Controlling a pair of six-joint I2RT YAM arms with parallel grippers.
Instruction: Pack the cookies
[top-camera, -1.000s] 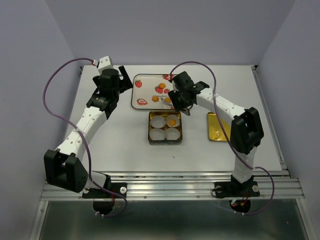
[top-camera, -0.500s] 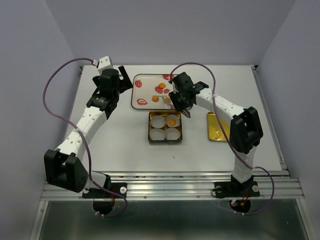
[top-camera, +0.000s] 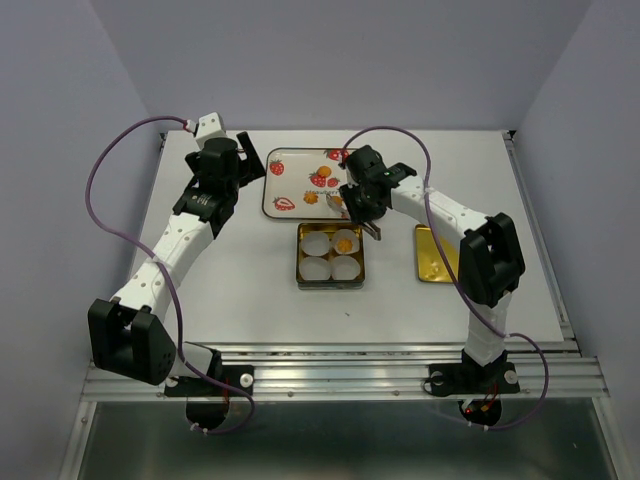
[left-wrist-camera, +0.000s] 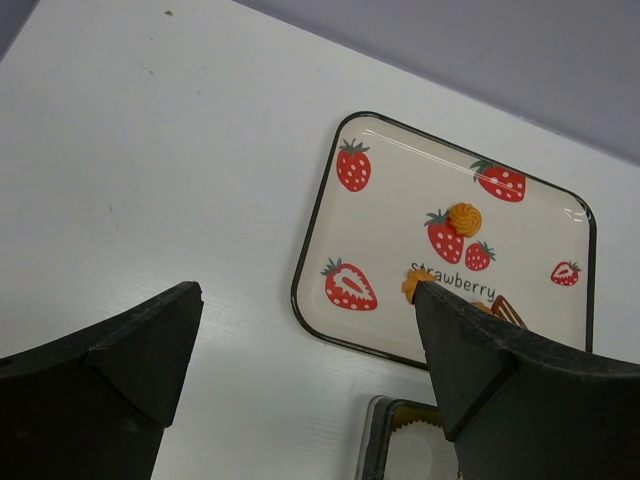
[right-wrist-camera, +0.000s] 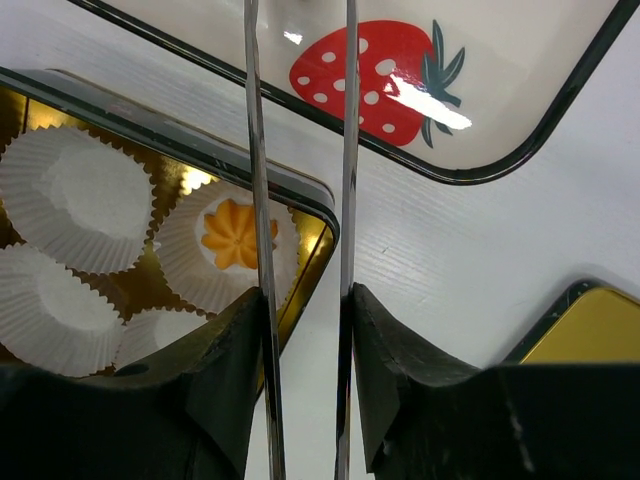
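Gold square tin (top-camera: 331, 285): one round orange cookie (top-camera: 344, 241) packed, other cookies (top-camera: 333, 155) on strawberry-printed tray (top-camera: 290, 165) behind it; right gripper (right-wrist-camera: 305, 310) clamps thin metal tweezers (right-wrist-camera: 345, 150), left gripper (left-wrist-camera: 305, 300) gapes

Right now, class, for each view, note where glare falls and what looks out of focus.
Right wrist view: white glare on the tray's printed strawberry; the right claw pinching the metal tongs looks dark and soft. Left wrist view: the open left claw is slightly blurred, the tray sharp. Top view: even light, faint shadows.
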